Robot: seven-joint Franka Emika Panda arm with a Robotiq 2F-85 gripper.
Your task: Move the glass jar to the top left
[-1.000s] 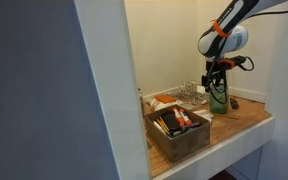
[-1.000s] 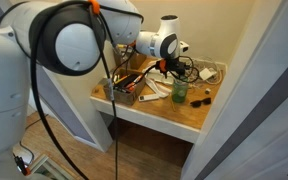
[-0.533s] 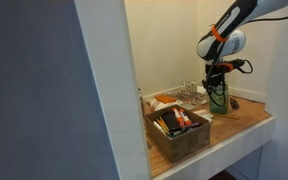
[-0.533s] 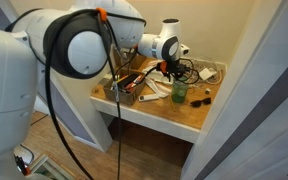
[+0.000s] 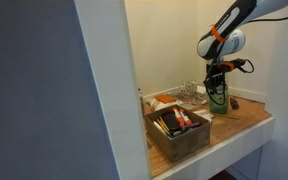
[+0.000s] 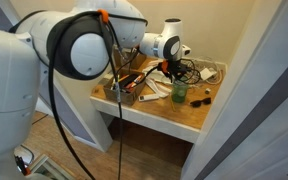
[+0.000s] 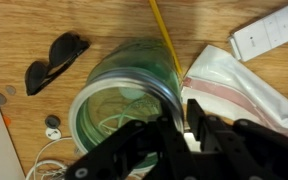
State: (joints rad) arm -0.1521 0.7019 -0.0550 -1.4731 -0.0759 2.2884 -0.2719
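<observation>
My gripper (image 7: 187,128): jaws narrow, pinching rim of 1 glass jar (image 7: 116,100). Jar upright on wooden shelf (image 7: 114,20); black sunglasses (image 7: 56,58) near; brown box (image 5: 179,130) apart.

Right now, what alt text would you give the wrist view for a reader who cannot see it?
Looking straight down into an open green glass jar on a wooden table, with the black claw apparently pinching its right rim. Black sunglasses lie upper left, a thin yellow stick runs above, and a white plastic bag sits right.

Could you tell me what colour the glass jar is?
The jar is translucent green; wrist view.
</observation>
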